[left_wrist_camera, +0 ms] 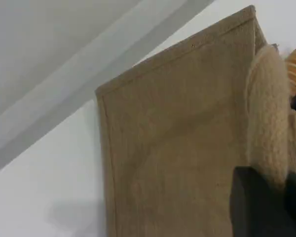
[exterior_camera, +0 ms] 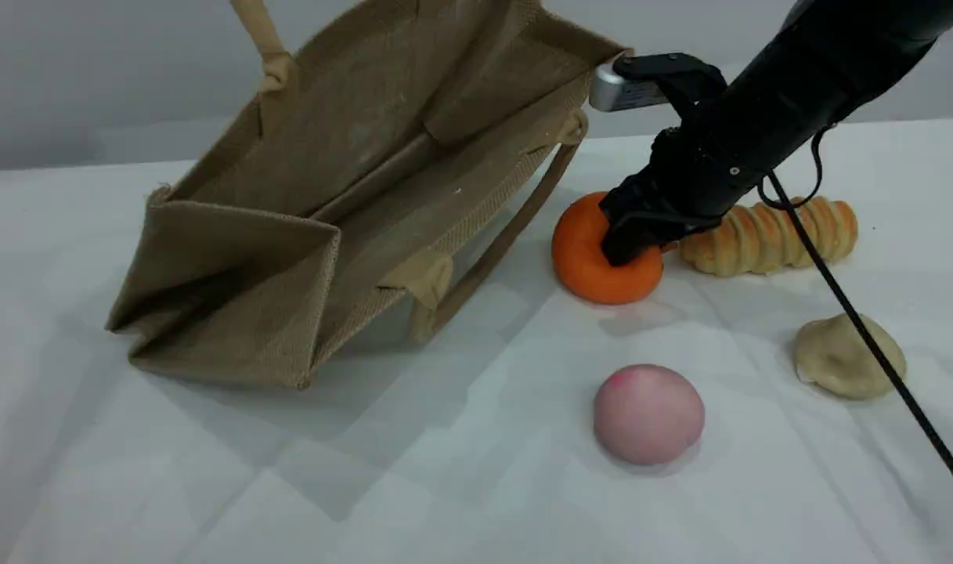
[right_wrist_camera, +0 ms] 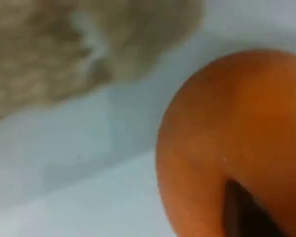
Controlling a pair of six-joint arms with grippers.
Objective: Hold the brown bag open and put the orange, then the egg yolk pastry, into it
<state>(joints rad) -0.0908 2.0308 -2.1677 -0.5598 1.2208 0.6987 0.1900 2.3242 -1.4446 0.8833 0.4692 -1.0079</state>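
Observation:
The brown bag stands tilted on the table with its mouth open toward the right, one beige handle pulled up out of the top of the scene view. In the left wrist view my left gripper is shut on that handle, beside the bag's flat side. The orange rests on the table right of the bag, and my right gripper is shut on it from above. A dark fingertip digs into the orange. The egg yolk pastry lies at the right, untouched.
A pale pink ball sits in front of the orange. A long ridged bread roll lies just behind my right gripper. The right arm's black cable runs across the pastry. The bag's other handle hangs down to the table.

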